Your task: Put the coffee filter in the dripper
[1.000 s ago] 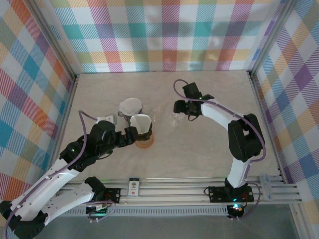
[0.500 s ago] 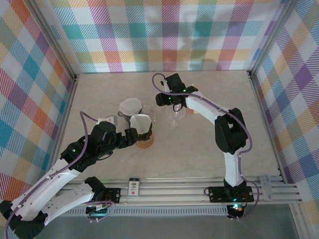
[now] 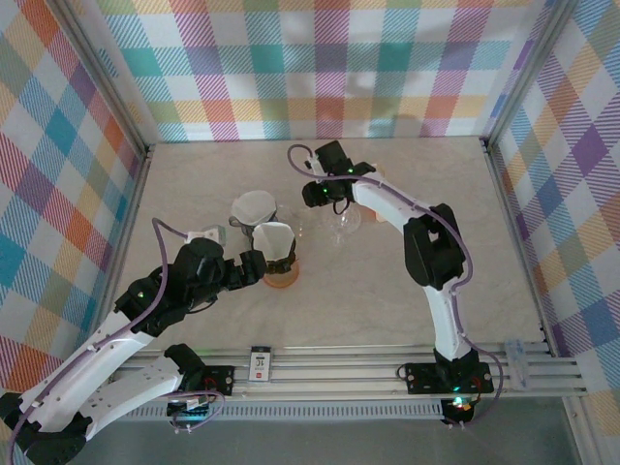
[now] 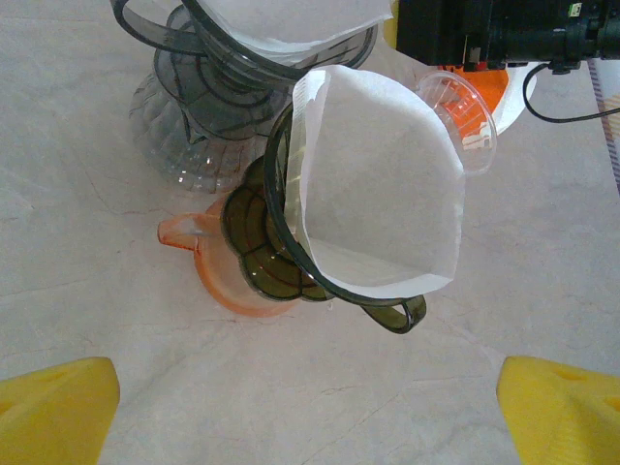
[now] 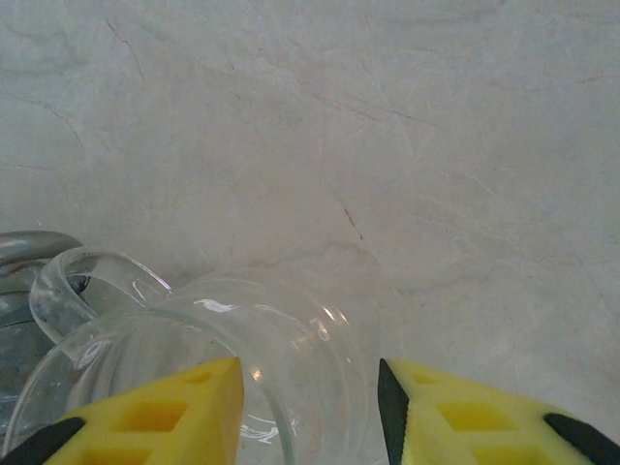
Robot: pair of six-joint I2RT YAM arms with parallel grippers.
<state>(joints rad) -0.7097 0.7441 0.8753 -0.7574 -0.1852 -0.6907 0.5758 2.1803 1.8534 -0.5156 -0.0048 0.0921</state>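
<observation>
The right gripper has its 2 yellow fingers part-spread astride the rim of a clear dripper on the marble table; I cannot tell whether either pad touches it. The left gripper is spread wide, hovering just short of the coffee filter. That white filter sits inside a dark dripper, tilted and stacked on an orange cup. Just behind, a 2nd filter lies in another dark dripper on a glass carafe.
</observation>
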